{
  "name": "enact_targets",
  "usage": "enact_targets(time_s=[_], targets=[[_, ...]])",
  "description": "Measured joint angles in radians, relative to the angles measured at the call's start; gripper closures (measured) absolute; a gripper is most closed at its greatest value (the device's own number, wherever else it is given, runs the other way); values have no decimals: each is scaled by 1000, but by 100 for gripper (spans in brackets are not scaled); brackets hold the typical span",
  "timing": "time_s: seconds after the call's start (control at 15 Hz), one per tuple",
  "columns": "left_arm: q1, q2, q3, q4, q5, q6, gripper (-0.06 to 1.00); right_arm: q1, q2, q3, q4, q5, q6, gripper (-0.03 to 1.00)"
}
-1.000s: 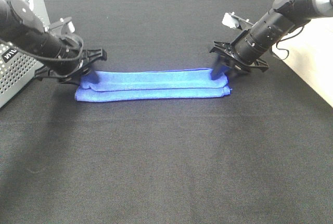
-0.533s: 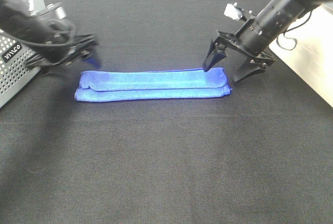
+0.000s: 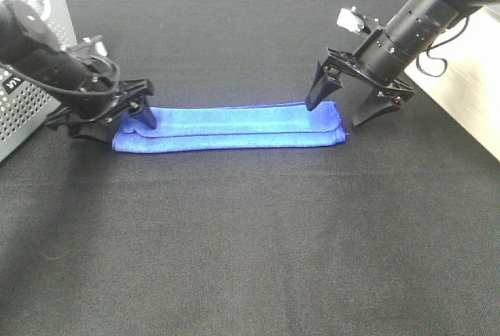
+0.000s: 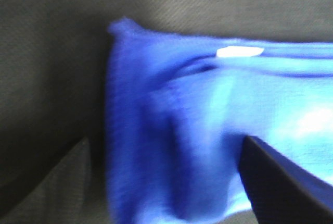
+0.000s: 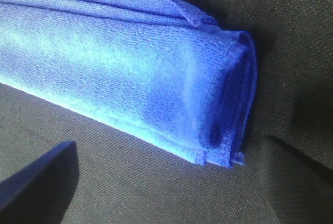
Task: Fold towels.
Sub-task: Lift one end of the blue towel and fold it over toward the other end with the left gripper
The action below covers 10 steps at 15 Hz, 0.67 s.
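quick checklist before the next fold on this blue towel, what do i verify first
1. towel lies as a long flat strip on the table: ok
2. left gripper open, jaws astride the left end: ok
3. right gripper open, jaws astride the right end: ok
4. right-end layers stacked together: ok
5. left-end layers even: cannot tell, the left wrist view is blurred

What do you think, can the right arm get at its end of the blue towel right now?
Probably yes. The right gripper hangs open with its fingers either side of the towel's right end, and nothing else lies between them.
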Motion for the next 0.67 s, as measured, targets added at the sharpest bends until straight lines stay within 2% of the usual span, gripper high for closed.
enact_targets(time_s=[0.07,0.13,0.2,0.33,0.4,0.53,0.67], targets=[[-1,5,-6,-12,-6,1,22,0,0,0,0,-4,0,9],[-2,11,-8,-27,-14,2,30,0,0,0,0,-4,0,9],[-5,16,-9,-37,-17,2,44,0,0,0,0,-5,0,9],[-8,26,-9,-43,-14,2,82,0,0,0,0,-5,2,9],[-8,26,-9,-43,-12,2,88,0,0,0,0,-5,5,9],[-8,15,-9,-23,7,-10,88,0,0,0,0,-5,7,9],[-8,-37,-9,87,45,-89,88,0,0,0,0,-5,7,9]])
